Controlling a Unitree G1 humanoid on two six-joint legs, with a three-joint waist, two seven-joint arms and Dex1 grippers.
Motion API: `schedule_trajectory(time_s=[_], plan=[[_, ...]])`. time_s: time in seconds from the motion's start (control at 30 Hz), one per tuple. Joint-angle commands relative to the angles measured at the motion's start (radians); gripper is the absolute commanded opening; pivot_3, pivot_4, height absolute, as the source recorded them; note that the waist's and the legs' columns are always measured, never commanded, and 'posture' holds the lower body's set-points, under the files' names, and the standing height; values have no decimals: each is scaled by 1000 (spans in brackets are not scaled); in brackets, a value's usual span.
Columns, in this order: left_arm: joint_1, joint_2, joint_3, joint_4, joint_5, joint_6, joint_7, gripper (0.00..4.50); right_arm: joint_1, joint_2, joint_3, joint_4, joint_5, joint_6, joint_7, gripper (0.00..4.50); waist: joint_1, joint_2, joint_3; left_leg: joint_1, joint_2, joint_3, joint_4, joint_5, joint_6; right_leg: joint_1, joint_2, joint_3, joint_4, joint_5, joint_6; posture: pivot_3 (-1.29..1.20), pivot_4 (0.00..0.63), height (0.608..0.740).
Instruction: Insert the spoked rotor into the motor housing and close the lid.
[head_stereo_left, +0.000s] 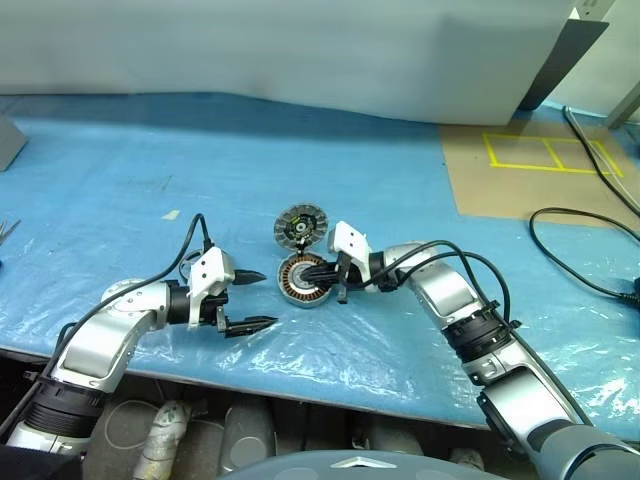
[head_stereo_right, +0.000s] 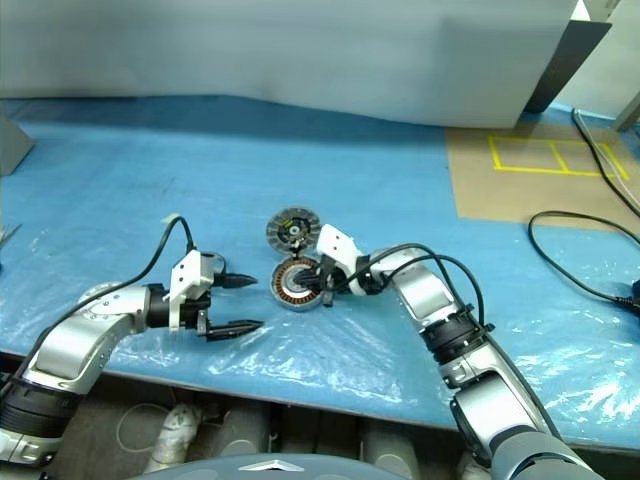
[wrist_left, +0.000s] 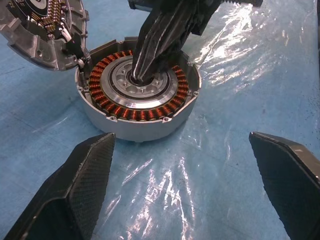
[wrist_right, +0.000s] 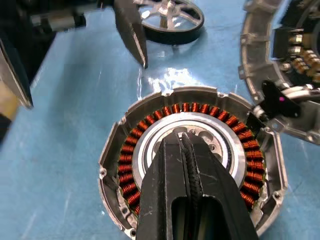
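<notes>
Housing (head_stereo_left: 298, 290) sat open-side up near mid worktop (head_stereo_left: 150, 180), on the blue plastic sheet. Copper windings ringed its inside w/ a bare silver centre, no rotor in it.

Lid (head_stereo_left: 300, 228) was at 12 o'clock of the housing, inner face showing: ribbed rim, black centre, yellow mark. Its rim met the housing's rim, and in the L wrist view it looked tilted against it.

Rotor (wrist_right: 170, 20) lay flat on the sheet, apart from the housing, on the L gripper's side. In the R wrist view it sat just past one L finger (wrist_right: 131, 35).

R gripper (head_stereo_left: 312, 272) reached in from 3 o'clock of the housing, angled down. Jaws were pressed together, nothing between them, tips down in the housing's silver centre. Whether they bore on it, can't tell.

L gripper (head_stereo_left: 268, 298) was at approx 8 o'clock of the housing, near but not touching, pointing toward it. Jaws were spread wide and empty, w/ sheet showing between them.

Off at 2 o'clock, a brown board (head_stereo_left: 520, 190) w/ yellow tape lay on the worktop. A black cable (head_stereo_left: 580, 275) looped at 3 o'clock, well apart from the parts.
</notes>
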Motion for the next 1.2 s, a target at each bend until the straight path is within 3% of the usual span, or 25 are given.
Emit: schedule_trajectory(time_s=[0.03, 0.2, 0.4, 0.5, 0.63, 0.77, 0.9, 1.07, 1.2], plan=[[-1, 7, 26, -3, -17, -12, -8, 4500, -45, 23, -75, -65, 96, 73, 2, 28, -1, 0, 0, -2, 0, 0, 0, 0, 0, -2, 0, 0, 0, 0, 0, 0, 150, 740], [8, 60, 100, 44, -20, -19, -16, 4500, -33, 16, -47, -81, 70, 63, -11, 28, -2, 0, 0, -7, 1, 0, -1, 0, 0, -8, 1, -2, 0, 0, 0, 0, 150, 740], [0, 229, 261, 146, -24, -37, -76, 4500, -4, -13, -87, -149, 87, 79, -52, 28, 0, 0, 0, -9, 1, 0, -1, 0, -1, -9, 1, -2, 0, 0, 0, 0, 150, 740], [-82, 320, 301, 244, -4, -74, -115, 4500, 20, -39, -101, -196, 97, 92, -62, 28, 6, -1, 0, -9, 1, 0, 0, 0, -1, -9, 1, -2, 0, 0, 0, 0, 150, 740], [-262, 389, 258, 412, 58, -146, -164, 4500, 38, -58, -91, -192, 79, 78, -76, 28, 11, -1, 0, -7, 0, 0, 0, 0, -1, -7, 0, -2, 0, 0, 0, 0, 150, 740], [-505, 373, 152, 641, 174, -267, -203, 4500, 46, -58, -84, -184, 67, 67, -98, 28, 12, -1, 0, -7, 0, 0, 0, 0, -1, -7, 0, -1, 0, 0, 0, 0, 150, 740], [-722, 287, 66, 808, 221, -297, -275, 4500, 62, -62, -75, -183, 51, 57, -112, 28, 13, -1, 0, -9, 0, 0, 0, 0, -1, -8, 0, -2, 0, 0, 0, 0, 150, 740], [-746, 188, -42, 839, 272, -381, -401, 4500, 67, -64, -79, -193, 46, 62, -131, 28, 13, -2, 0, -10, 0, 0, 0, 0, -2, -9, 0, -2, 0, 0, 0, 0, 150, 740], [-698, 174, -99, 817, 318, -454, -453, 4500, 83, -70, -85, -213, 44, 70, -150, 28, 9, -2, 0, -12, 0, -1, 0, 0, -3, -10, 0, -5, 1, 1, 1, 0, 150, 740]])
